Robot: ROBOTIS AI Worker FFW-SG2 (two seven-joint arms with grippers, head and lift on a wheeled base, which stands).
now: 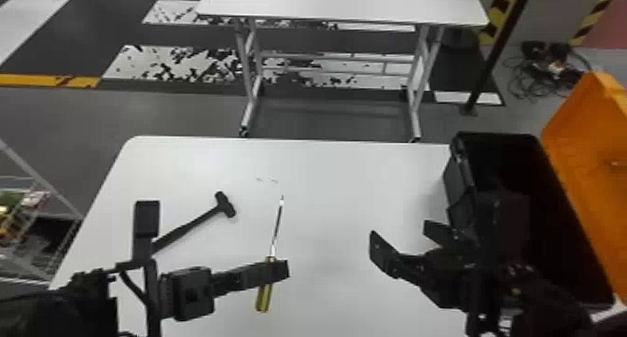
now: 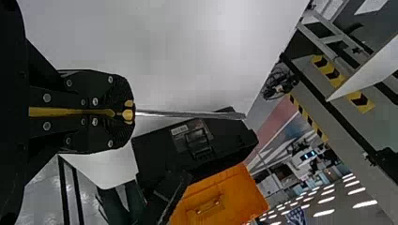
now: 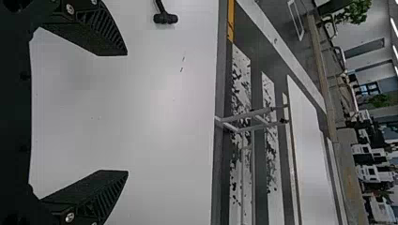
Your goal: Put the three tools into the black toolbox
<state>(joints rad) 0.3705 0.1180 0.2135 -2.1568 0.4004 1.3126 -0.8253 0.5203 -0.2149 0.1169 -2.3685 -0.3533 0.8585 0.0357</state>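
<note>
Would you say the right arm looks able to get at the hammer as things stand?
Probably not easily: the right gripper is open and empty, but the left gripper, holding the screwdriver, seems in the way, between it and the hammer.

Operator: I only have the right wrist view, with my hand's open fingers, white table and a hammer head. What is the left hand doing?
Observer: In the left wrist view, the left hand is closed around the yellow handle of the screwdriver.

Operator: Good. And the black toolbox, is it open to take it?

Observer: Yes. In the head view the black toolbox has its orange lid standing open on the side away from the hammer.
</note>
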